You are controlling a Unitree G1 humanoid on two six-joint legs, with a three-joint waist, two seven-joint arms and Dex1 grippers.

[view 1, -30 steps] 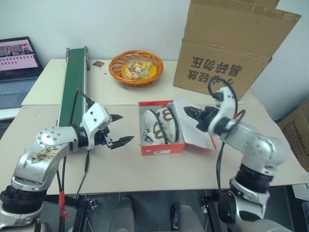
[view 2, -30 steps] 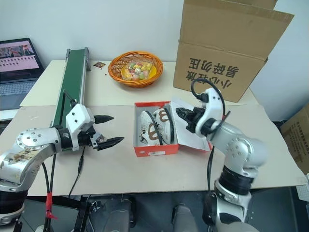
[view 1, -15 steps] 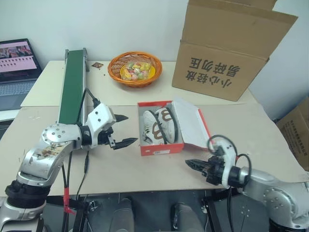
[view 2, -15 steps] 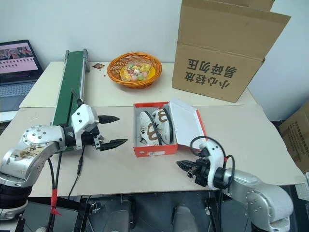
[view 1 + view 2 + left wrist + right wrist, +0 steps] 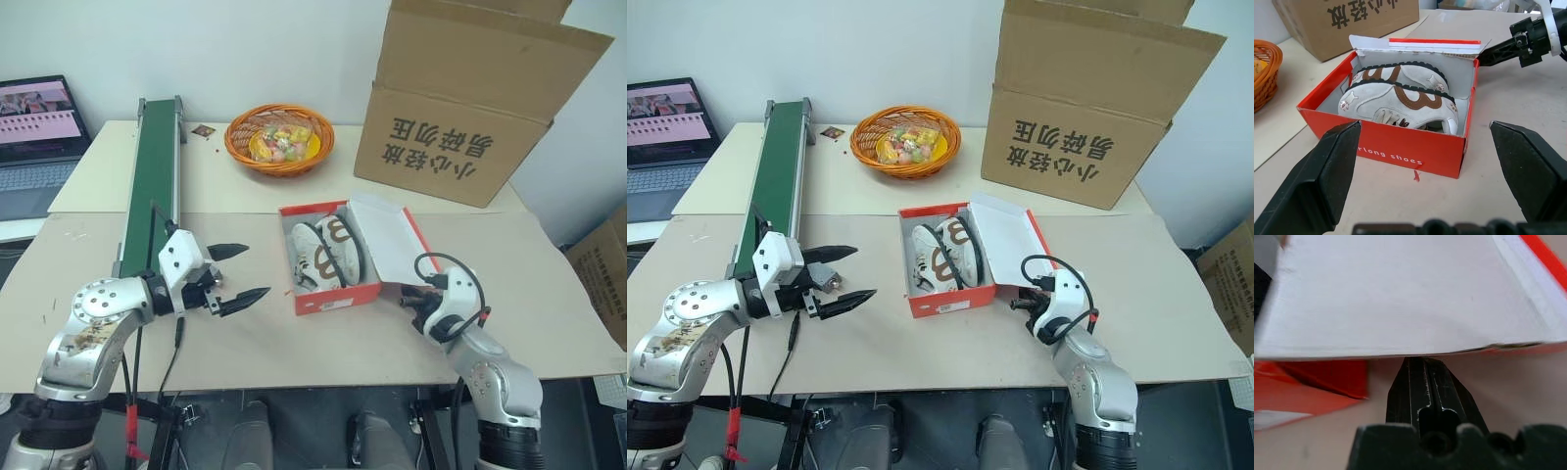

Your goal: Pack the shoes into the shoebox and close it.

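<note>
Both shoes [image 5: 328,251] lie in the shoebox [image 5: 338,296]; its lid [image 5: 397,245] leans open just above the right gripper [image 5: 405,299] — pressed together, nearer than the spread left gripper [image 5: 240,272].

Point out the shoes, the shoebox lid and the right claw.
shoes [image 5: 323,253], left eye view, top of the pair inside the box
shoebox lid [image 5: 390,247], left eye view, white inner face
right claw [image 5: 409,300], left eye view, shut tips under the lid

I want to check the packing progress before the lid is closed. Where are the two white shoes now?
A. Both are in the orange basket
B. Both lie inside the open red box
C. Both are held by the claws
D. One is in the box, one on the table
B: both shoes lie side by side inside the open shoebox.
</note>
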